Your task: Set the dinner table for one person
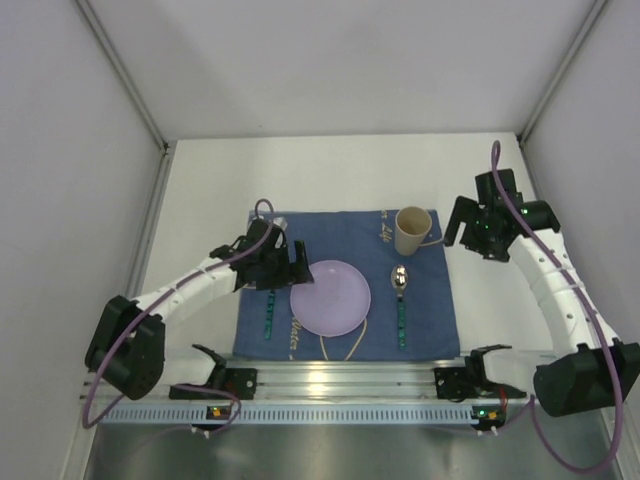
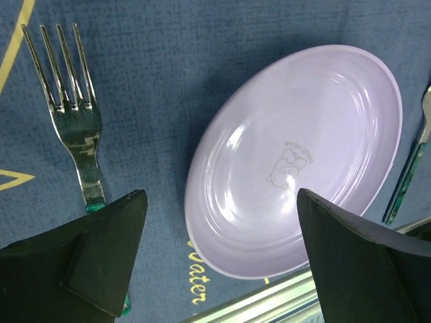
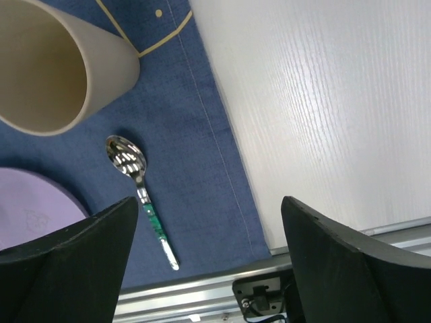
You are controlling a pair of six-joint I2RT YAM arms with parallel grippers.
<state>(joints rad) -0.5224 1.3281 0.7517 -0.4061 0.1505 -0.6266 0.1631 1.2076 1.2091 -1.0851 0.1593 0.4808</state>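
Note:
The white dinner table [image 1: 340, 170] carries a blue mat [image 1: 430, 320]. On the mat lie a lilac plate [image 1: 330, 297], a green-handled fork [image 1: 269, 315] to its left, a green-handled spoon [image 1: 400, 300] to its right and a beige cup [image 1: 412, 231] at the far right corner. My left gripper [image 1: 298, 268] is open and empty, hovering over the plate's left rim [image 2: 296, 161], with the fork [image 2: 79, 128] beside it. My right gripper [image 1: 460, 228] is open and empty, above the mat's right edge [image 3: 195, 155], right of the cup [image 3: 54, 67] and spoon [image 3: 138, 185].
A ribbed aluminium rail [image 1: 340, 385] runs along the near edge, with both arm bases on it. Grey walls close in the table on the left, right and back. Bare white tabletop [image 3: 323, 101] lies right of the mat.

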